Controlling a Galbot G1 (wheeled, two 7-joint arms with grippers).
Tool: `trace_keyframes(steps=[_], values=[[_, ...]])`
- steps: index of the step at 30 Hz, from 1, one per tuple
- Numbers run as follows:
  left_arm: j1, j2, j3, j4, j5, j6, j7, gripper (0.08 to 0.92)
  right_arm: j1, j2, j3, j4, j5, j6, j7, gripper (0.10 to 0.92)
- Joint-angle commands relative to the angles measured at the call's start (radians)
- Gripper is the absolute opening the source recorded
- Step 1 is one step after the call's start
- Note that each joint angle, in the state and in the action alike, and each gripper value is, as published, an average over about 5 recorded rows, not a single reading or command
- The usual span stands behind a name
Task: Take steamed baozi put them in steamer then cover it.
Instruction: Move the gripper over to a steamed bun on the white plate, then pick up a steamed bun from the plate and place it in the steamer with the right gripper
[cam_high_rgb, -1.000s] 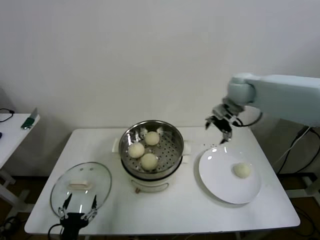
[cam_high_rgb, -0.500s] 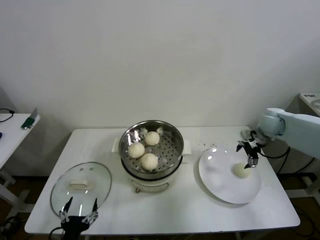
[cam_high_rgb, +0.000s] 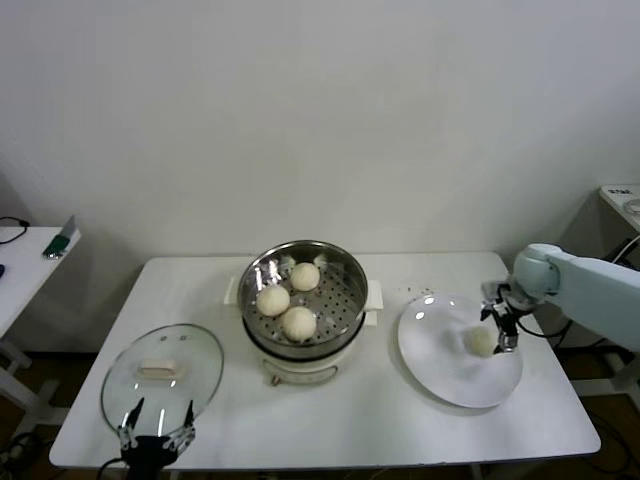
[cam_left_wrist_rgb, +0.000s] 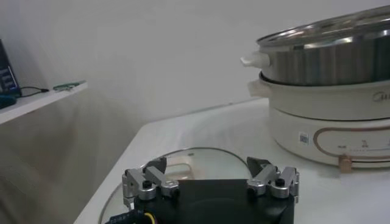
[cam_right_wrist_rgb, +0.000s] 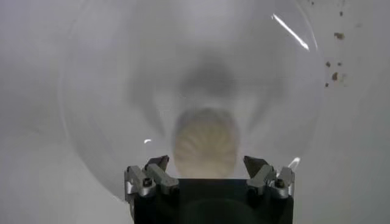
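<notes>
Steel steamer (cam_high_rgb: 303, 297) holds three baozi; the fourth baozi (cam_right_wrist_rgb: 205, 143) lies on the plate (cam_high_rgb: 440, 375). Right gripper (cam_right_wrist_rgb: 207, 171) hangs spread over it, seemingly not touching; next, descend and close. Left gripper (cam_left_wrist_rgb: 210, 181) waits spread by the cover (cam_high_rgb: 162, 375).

Right gripper (cam_high_rgb: 503, 327) low, jaws spread wide; left gripper (cam_high_rgb: 156, 441) parked, jaws apart.

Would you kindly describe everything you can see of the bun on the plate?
The bun is a small, round, cream-white dough ball with faint pleats running up to its top. It sits alone on the white plate, toward the side away from the steamer. The right claw hangs right over it, open, its fingers either side; no contact shows.
</notes>
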Motion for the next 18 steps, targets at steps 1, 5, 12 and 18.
trace_keyframes(steps=[1, 5, 12, 18], values=[[-0.001, 0.001, -0.001, 0.004, 0.002, 0.000, 0.000, 0.823, -0.079, 0.025, 0.063, -0.063, -0.037, -0.003, 0.011, 0.806], [-0.004, 0.002, -0.001, 0.002, 0.002, 0.002, 0.000, 0.823, -0.064, 0.022, 0.063, -0.048, -0.032, -0.006, 0.012, 0.742], [-0.005, 0.003, 0.001, -0.004, 0.000, 0.002, 0.000, 0.823, 0.062, -0.001, -0.018, 0.024, 0.028, -0.018, -0.013, 0.680], [-0.006, 0.007, 0.004, -0.007, -0.002, 0.002, 0.000, 0.823, 0.425, 0.025, -0.256, 0.152, 0.243, -0.015, -0.035, 0.662]])
